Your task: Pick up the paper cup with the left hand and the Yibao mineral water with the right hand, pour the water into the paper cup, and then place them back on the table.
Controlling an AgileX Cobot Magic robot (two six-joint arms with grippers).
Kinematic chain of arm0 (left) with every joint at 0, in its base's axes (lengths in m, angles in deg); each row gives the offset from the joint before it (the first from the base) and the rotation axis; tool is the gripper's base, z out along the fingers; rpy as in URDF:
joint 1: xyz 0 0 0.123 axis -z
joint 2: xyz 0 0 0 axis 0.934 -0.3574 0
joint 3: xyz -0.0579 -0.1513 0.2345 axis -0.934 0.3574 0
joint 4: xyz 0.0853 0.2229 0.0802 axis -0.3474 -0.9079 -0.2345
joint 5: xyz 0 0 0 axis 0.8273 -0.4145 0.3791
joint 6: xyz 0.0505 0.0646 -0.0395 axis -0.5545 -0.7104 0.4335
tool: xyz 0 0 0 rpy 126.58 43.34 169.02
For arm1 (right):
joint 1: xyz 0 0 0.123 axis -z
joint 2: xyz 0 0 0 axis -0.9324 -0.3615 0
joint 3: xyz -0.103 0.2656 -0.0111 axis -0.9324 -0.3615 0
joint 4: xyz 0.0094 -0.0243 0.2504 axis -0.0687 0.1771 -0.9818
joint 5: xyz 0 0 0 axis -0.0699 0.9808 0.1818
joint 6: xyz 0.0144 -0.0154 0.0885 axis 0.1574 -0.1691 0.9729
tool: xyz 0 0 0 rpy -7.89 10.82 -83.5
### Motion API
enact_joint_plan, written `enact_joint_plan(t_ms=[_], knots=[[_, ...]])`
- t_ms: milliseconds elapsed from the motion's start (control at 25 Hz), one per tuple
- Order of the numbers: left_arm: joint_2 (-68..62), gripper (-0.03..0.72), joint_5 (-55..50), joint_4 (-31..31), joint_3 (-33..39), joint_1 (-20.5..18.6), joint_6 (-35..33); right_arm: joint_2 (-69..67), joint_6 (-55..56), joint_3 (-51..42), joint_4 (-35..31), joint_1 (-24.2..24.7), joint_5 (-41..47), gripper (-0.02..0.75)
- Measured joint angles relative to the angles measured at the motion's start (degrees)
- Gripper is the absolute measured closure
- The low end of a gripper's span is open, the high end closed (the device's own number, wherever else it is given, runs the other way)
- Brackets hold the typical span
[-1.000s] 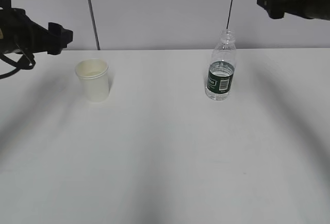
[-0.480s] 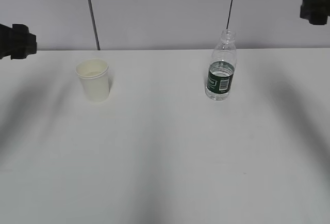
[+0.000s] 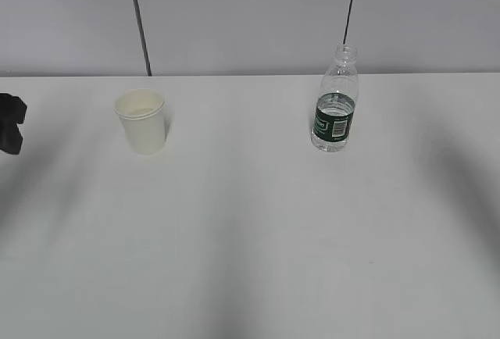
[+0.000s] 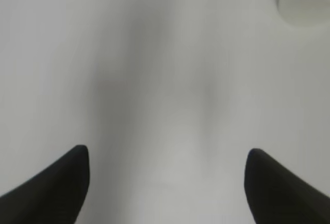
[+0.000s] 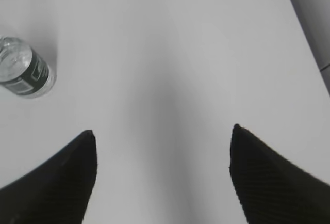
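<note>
The paper cup stands upright on the white table, left of centre; its blurred edge shows at the top right of the left wrist view. The Yibao mineral water stands upright, capless, right of centre; it lies at the far left of the right wrist view. My left gripper is open and empty over bare table; only a black tip of it shows at the exterior view's left edge. My right gripper is open and empty over bare table, right of the bottle, out of the exterior view.
A grey wall with two dark vertical seams runs behind the table's back edge. The table's right edge shows in the right wrist view.
Both arms have drawn outward, away from the cup and the bottle. The left has dropped to the frame's left edge; the right has left the exterior view. The cup and the bottle have not moved.
</note>
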Motion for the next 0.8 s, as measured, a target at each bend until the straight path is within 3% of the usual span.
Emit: enact_joint_plan(t_ms=[240, 560, 800], knots=[[0.04, 0.14, -12.12, 7.54, -4.71, 0.0, -7.29, 2.01, -9.89, 0.0, -11.62, 0.0, 4.26, 0.151], [0.22, 0.15, -21.31, 12.28, -5.66, 0.0, -10.44, 2.71, -16.45, 0.0, -17.05, 0.0, 14.49, 0.151], [0.22, 0.153, -26.24, 12.28, -5.66, 0.0, -11.94, 2.71, -20.03, 0.0, -19.98, 0.0, 22.57, 0.151]])
